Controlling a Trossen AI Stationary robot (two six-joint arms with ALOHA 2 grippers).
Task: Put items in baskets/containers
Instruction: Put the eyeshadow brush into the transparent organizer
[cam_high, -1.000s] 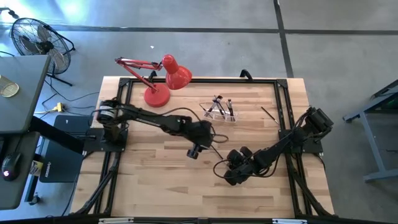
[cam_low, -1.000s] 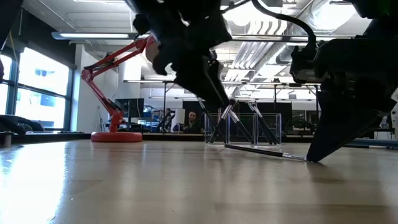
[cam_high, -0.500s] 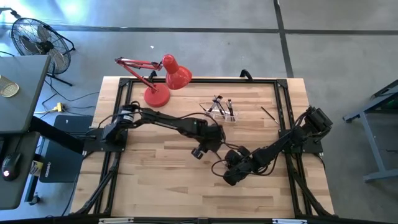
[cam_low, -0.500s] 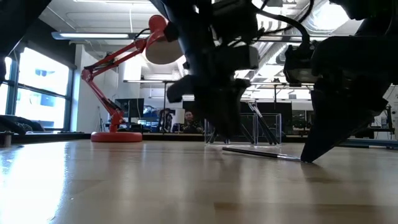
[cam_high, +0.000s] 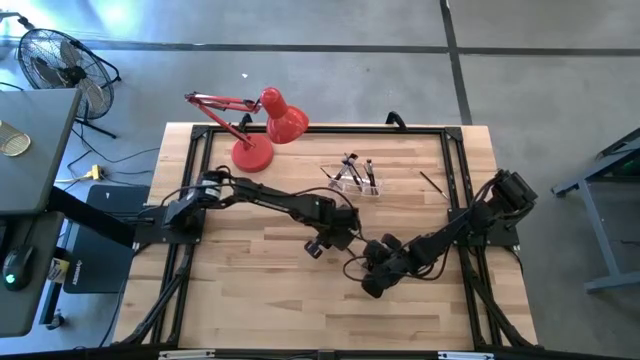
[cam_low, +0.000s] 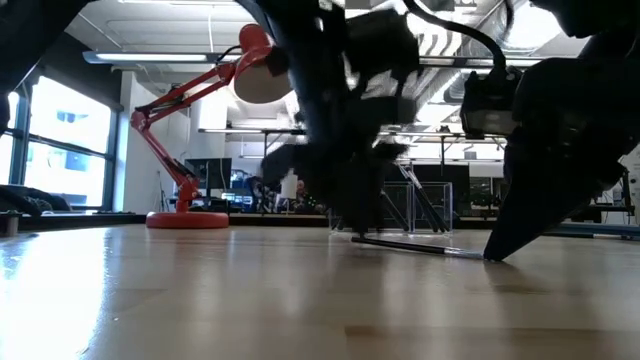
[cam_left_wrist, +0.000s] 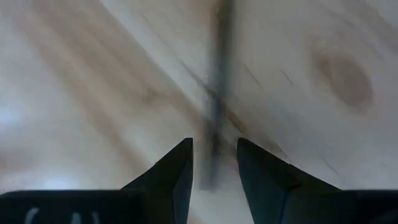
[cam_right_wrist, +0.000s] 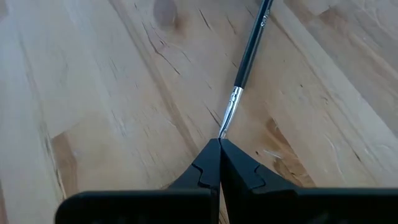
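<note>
Desk (cam_high: 250, 290) is wood with a black frame; the red lamp (cam_high: 262, 130) sits at the far left, not part of the job. My two arms meet mid-desk over one loose brush (cam_right_wrist: 247, 59) lying flat on the wood. My right claw (cam_right_wrist: 219, 144) is closed, its tips pinching or pressing the brush's bristle end, I judge to pin it so it doesn't roll while the other arm grabs it; whether the tips truly clamp the bristles or just rest on them I can't tell. My left claw (cam_left_wrist: 214, 163) hangs low over the same brush with its fingers apart, straddling the handle and not gripping it, lined up for a pinch. The clear holder (cam_high: 358, 182) stands upright toward the far edge, well apart from both claws, with a few brushes already leaning in it, so it's the drop target. One more brush (cam_high: 432, 183) lies alone near the right side. Left wrist view is motion-blurred, so brush detail is lost there; from above the arms cover the held brush; in the low view the dark arms block most of the holder, and I can't count the brushes in it.
</note>
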